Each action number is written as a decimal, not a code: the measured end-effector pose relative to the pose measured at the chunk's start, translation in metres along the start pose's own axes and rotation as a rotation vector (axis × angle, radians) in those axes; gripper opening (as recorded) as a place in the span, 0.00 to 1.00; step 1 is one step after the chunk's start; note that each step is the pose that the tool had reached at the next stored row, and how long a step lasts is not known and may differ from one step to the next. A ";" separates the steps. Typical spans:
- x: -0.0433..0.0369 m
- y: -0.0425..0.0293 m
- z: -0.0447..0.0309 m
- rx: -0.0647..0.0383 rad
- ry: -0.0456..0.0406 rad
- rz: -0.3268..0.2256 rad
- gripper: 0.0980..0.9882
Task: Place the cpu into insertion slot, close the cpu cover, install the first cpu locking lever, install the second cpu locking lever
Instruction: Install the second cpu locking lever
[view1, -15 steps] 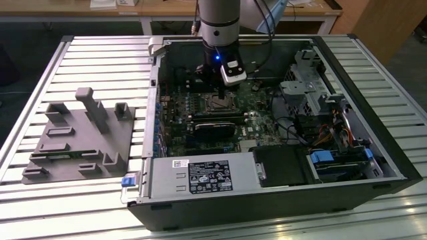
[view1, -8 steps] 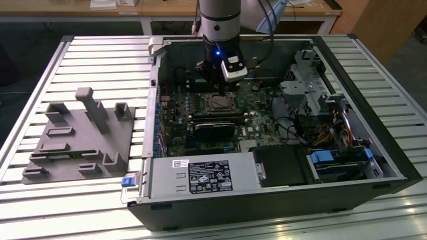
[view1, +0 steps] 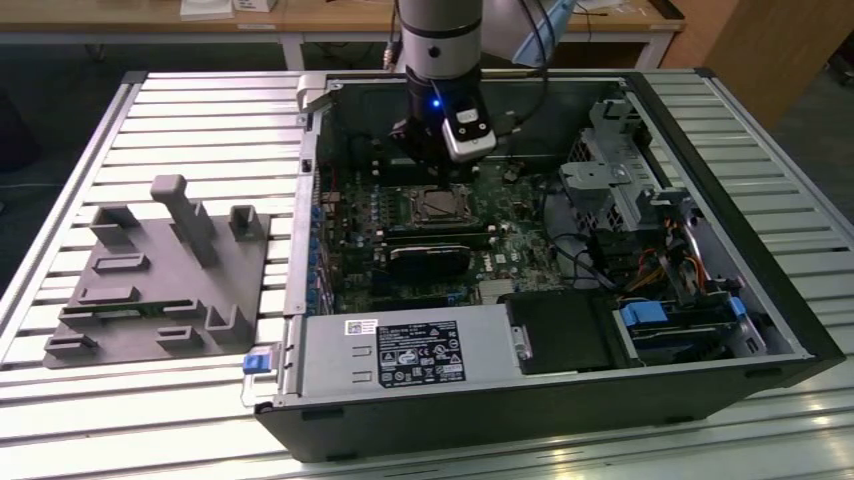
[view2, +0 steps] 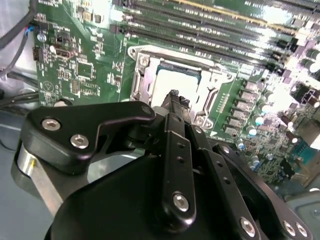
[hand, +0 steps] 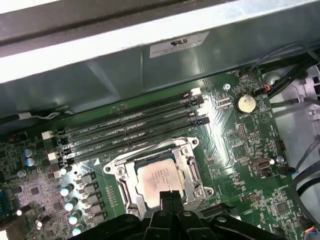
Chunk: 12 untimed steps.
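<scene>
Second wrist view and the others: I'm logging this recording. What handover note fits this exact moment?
Tool: shut, holding nothing, poised just over the near edge of the socket in both wrist views.
Things: the small flat square cpu with a pale silver-grey top sits in the square insertion slot on the green circuit board. The thin silvery metal cpu cover frame appears to lie flat around it.
Done: cpu placed; cover apparently closed.
Left: whether either locking lever is latched cannot be told.
</scene>
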<state>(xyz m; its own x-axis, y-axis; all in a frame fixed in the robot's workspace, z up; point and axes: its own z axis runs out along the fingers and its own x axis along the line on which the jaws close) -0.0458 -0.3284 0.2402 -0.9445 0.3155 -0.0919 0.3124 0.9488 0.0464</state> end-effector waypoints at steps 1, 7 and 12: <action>-0.0004 -0.0012 0.0001 0.000 -0.0001 0.000 0.01; -0.0039 -0.0119 -0.0001 0.000 -0.0001 0.000 0.01; -0.0074 -0.0224 -0.0003 0.000 -0.0001 0.000 0.01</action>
<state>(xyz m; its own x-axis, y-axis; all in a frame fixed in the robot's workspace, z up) -0.0458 -0.3521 0.2401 -0.9444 0.3157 -0.0920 0.3126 0.9487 0.0466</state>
